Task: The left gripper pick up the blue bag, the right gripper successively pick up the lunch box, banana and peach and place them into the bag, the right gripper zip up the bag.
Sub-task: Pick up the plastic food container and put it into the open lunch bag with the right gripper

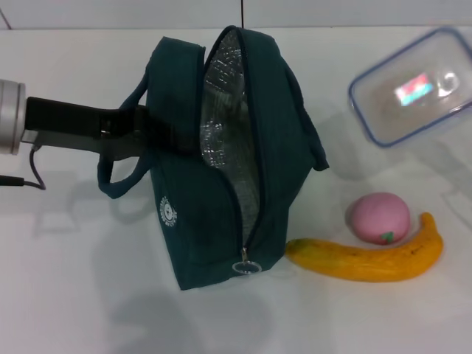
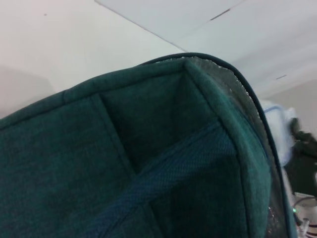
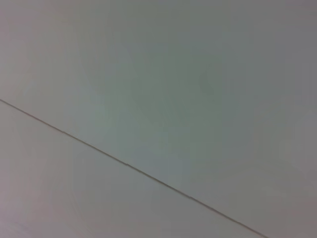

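Observation:
The dark blue-green bag point(image 1: 221, 184) stands upright mid-table, its zip open and its silver lining showing. My left gripper point(image 1: 158, 134) reaches in from the left and is shut on the bag's upper side panel; the left wrist view is filled with bag fabric point(image 2: 124, 163). The clear lunch box point(image 1: 413, 85) with a blue rim hangs tilted above the table at the far right, with its shadow under it. In the left wrist view my right gripper point(image 2: 299, 141) shows as a dark shape at the box's edge point(image 2: 278, 124). The pink peach point(image 1: 378, 217) and the yellow banana point(image 1: 365, 258) lie to the right of the bag.
The zip pull ring point(image 1: 246, 267) hangs at the bag's lower front end. A loose carrying handle point(image 1: 118, 177) loops out on the bag's left. The right wrist view shows only bare white surface with a thin seam point(image 3: 148, 173).

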Robot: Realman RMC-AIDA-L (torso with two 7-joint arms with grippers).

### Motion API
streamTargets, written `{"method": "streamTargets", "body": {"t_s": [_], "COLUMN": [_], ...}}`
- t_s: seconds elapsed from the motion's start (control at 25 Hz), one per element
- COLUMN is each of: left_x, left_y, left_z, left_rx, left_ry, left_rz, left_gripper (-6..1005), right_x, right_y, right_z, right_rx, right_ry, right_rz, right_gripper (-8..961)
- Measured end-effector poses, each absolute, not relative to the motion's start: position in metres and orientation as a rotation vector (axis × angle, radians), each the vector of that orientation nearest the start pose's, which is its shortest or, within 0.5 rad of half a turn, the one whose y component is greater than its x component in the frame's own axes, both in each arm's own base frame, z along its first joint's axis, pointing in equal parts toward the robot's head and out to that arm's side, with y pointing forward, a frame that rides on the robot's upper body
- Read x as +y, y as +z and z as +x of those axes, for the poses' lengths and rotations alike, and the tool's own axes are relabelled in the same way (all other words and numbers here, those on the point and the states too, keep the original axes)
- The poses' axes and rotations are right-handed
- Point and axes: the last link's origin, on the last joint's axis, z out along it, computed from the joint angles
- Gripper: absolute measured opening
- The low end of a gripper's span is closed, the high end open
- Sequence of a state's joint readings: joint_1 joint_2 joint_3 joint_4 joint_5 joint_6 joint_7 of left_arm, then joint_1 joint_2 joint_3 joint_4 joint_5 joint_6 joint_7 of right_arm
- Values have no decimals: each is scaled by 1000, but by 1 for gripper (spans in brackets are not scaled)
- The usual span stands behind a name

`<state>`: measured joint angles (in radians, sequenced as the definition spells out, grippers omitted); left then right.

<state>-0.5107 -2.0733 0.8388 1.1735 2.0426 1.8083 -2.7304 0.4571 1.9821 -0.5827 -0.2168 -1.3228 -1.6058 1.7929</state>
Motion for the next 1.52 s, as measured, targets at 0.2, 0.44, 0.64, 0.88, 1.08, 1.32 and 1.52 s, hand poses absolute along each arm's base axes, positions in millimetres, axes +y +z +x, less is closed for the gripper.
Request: {"method": "streamTargets", "body": {"t_s": [0.2,0.44,0.64,0.88,1.08,1.32,1.52], "left_x": [325,325,326,330,332,334,334], "left_y": [53,46,42,32,30,35,41], "left_z": [-199,-192,-187,-181,-180,-184,-195], "left_rx": [-1888,-1851,-1826,-1813,-1792,-1779,-1790], "left_ry": [-512,-472,-455,-457,-464,-486,-525], "left_rz": [-2509,-2574,-2611,-2666,-2689,-2664,-2621], "left_gripper": [41,40,40,40,40,40,40], "right_x": [319,330,349,369,383,383,380], "right_y": [66,66,59,41,16,-4,-9], "right_z": [276,238,199,169,161,167,176], "right_rx": [1411,1333,1293,1328,1376,1421,1451], "right_ry": [1926,2117,2193,2138,1909,1721,1655], "right_rz": [-1826,-1918,-2035,-2133,-2223,-2298,-2300], "right_gripper": [100,104,107,111,114,117,120]}}
